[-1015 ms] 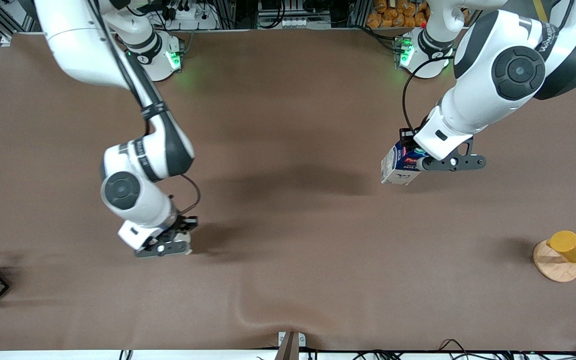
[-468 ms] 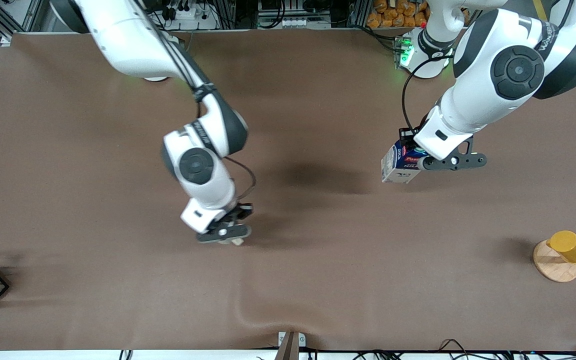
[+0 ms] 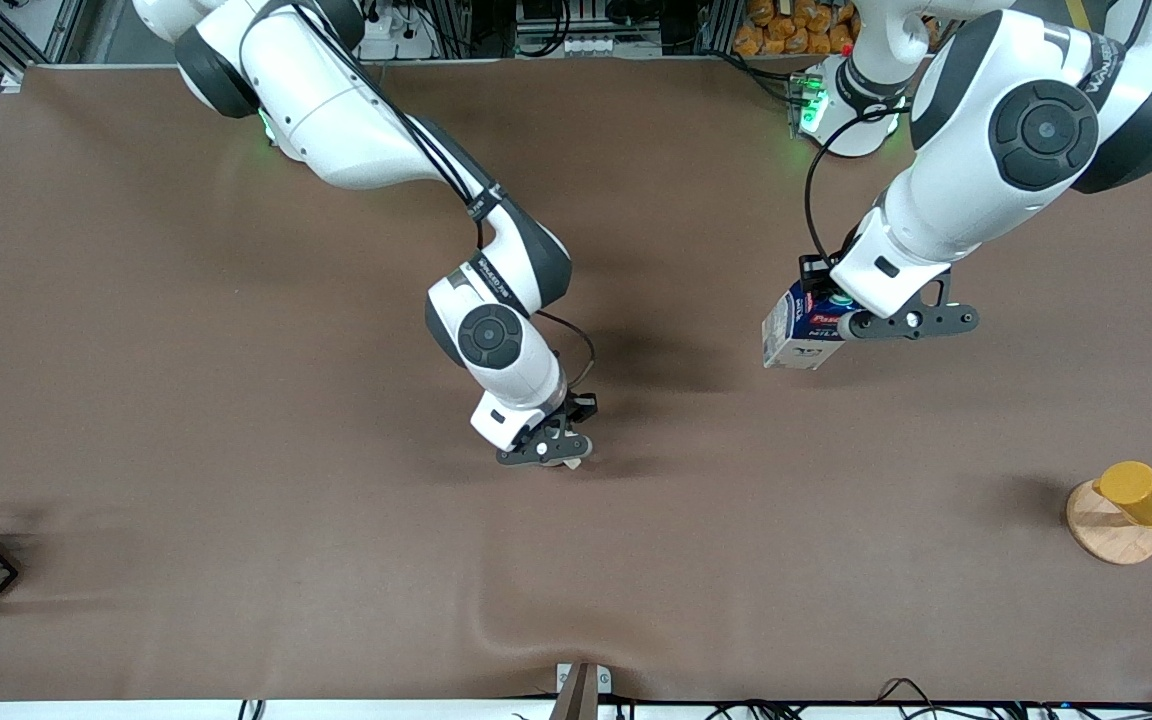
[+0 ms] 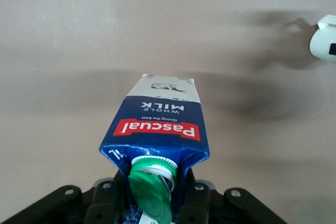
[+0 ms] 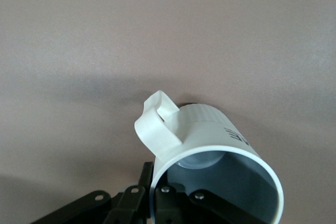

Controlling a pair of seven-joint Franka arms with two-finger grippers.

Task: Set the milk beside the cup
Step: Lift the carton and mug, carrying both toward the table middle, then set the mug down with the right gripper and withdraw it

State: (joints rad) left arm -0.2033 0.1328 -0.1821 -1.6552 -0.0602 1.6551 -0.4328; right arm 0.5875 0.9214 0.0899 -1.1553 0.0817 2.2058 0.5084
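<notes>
While both arms hang over the brown table point(image 3: 236, 420), each one has a prize in its grasp: the left gripper point(image 3: 841, 322) is clamped on the milk point(image 3: 798, 330), pinching the dark blue carton up at its gabled top, and the carton dangles tilted, white base angled down toward the cloth, over the table's left-arm half. Look at the left wrist view: the milk point(image 4: 160, 129) fills the middle, red label band across it, green cap point(image 4: 151, 187) right between the fingers point(image 4: 197, 203), and the carton's base clear of the cloth below. Over to the right gripper point(image 3: 548, 452), low above the middle of the table, nearer the front camera than the carton's spot: it grips the cup point(image 3: 570, 462), of which only a pale sliver peeks out under the black jaws from the front. From the right wrist view, the cup point(image 5: 210, 150) has dark lettering on its side, a ribbed grey-white mug held by its rim, cream handle point(image 5: 157, 121) sticking up, grey inside open to the lens, roughly upright above the cloth. Milk and cup sit well apart. Near the table's left-arm end, a yellow cup point(image 3: 1141, 492) hangs on a wooden mug stand with a round base.
</notes>
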